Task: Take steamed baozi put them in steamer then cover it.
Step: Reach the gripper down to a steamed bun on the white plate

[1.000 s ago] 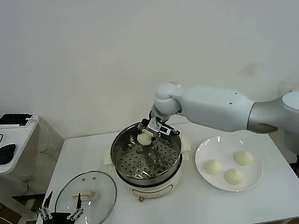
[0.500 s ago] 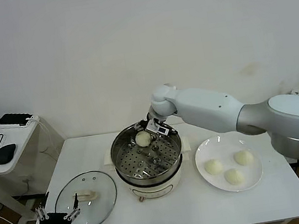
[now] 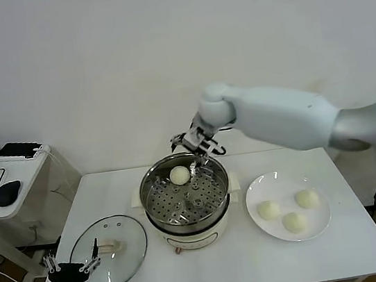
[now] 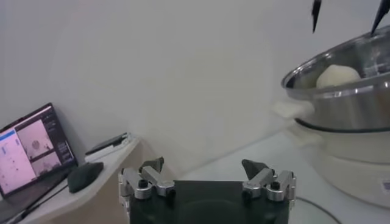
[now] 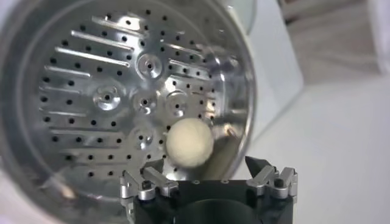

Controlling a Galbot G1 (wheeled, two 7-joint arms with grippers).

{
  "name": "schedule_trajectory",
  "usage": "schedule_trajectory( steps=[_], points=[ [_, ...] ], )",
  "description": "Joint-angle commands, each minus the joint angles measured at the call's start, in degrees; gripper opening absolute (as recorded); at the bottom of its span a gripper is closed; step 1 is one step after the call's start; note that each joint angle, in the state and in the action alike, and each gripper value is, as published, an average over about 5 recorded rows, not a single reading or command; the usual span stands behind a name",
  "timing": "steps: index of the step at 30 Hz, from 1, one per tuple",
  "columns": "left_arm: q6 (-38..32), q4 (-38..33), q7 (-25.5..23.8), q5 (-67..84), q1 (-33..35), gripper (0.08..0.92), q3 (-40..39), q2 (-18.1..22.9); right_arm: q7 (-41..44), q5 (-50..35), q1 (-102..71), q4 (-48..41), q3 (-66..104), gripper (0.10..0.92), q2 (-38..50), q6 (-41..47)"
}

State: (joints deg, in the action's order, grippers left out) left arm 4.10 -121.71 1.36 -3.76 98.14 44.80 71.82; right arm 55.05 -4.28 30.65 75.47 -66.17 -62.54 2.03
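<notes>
No word, brand, number or sign can be read anywhere. The laptop screen (image 4: 33, 152), at about nine o'clock in the left wrist view, shows windows with pictures and lines of print far too small to make out. A small label (image 4: 385, 185) sits on the steamer's cream base at about four o'clock there, cut off by the edge, its marks illegible.

The steamer (image 3: 185, 199) mouth lies mostly bare, one baozi (image 3: 179, 176) at its far wall. The right end effector (image 3: 195, 147) hangs open above that rim.
</notes>
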Motion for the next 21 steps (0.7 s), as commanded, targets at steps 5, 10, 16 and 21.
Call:
schedule_trajectory(
  steps=[5,10,16,21],
  points=[
    [0.63,-0.63,0.02,1.61,-0.47,0.823,0.71,-1.34,2.67,-7.93,0.64,23.47,1.6,0.823,32.0,24.85],
    [0.64,-0.08,-0.05,1.7,-0.96,0.823,0.69,-1.92,3.41,-3.32,-6.54,27.19,3.77,0.823,39.8,24.92],
    [0.85,0.15,-0.02,1.76,-1.67,0.823,0.66,-2.08,3.2,2.22,-22.22,27.17,13.72,0.823,43.09,22.96],
    [1.07,0.47,-0.07,1.67,-1.91,0.823,0.93,-2.17,1.92,7.08,-36.19,23.51,22.56,0.823,40.47,22.05]
  ],
)
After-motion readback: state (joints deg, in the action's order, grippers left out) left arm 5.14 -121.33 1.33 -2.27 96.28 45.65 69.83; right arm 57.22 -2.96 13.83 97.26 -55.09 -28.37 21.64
